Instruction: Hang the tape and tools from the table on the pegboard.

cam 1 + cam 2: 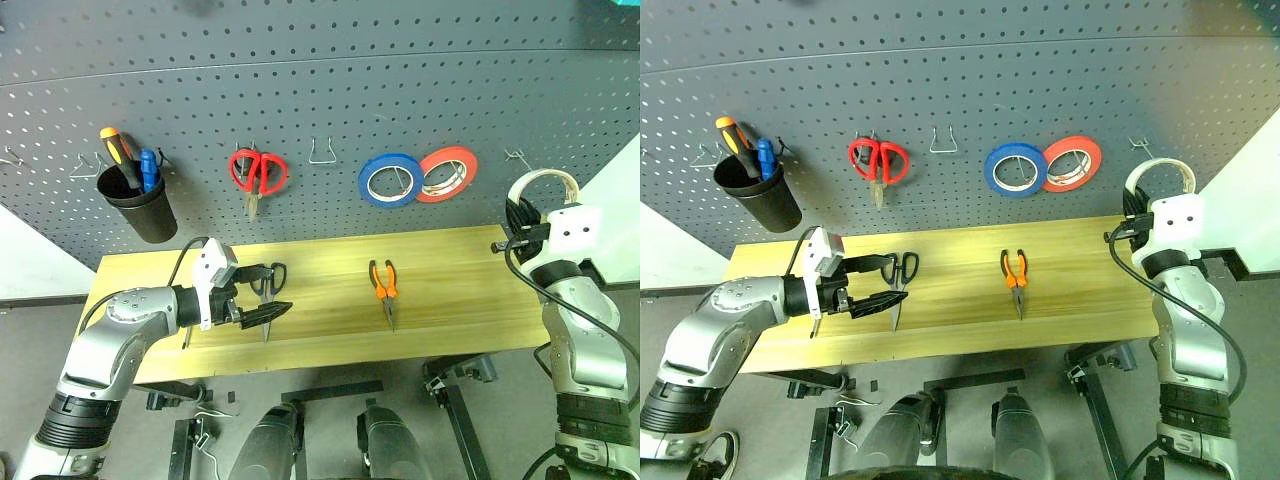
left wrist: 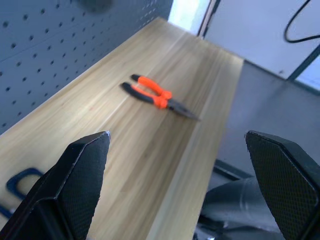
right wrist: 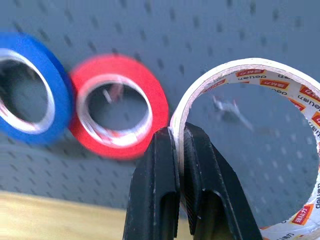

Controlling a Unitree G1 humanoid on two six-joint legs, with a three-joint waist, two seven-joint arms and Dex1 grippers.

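Observation:
My right gripper [image 3: 181, 145] is shut on the rim of the whitish tape [image 3: 260, 67], holding the ring upright at the right end of the table [image 1: 450, 260], close in front of the dark grey pegboard [image 1: 330, 90]. A bare wire hook [image 3: 230, 107] shows through the ring. My left gripper [image 1: 265, 292] hangs open well above the table's left part, its two black fingers spread over the black-handled scissors [image 1: 900, 270], which lie flat. The orange-handled pliers [image 1: 384, 285] lie mid-table, tips toward the front edge. A thin rod [image 1: 186, 338], perhaps the screwdriver, peeks out under my left wrist.
On the pegboard hang a blue tape roll [image 1: 390, 180], a red-orange roll [image 1: 447, 173], red-handled scissors [image 1: 258, 172] and a black cup [image 1: 138, 205] holding screwdrivers. An empty wire hook [image 1: 322, 152] sits between the scissors and the rolls.

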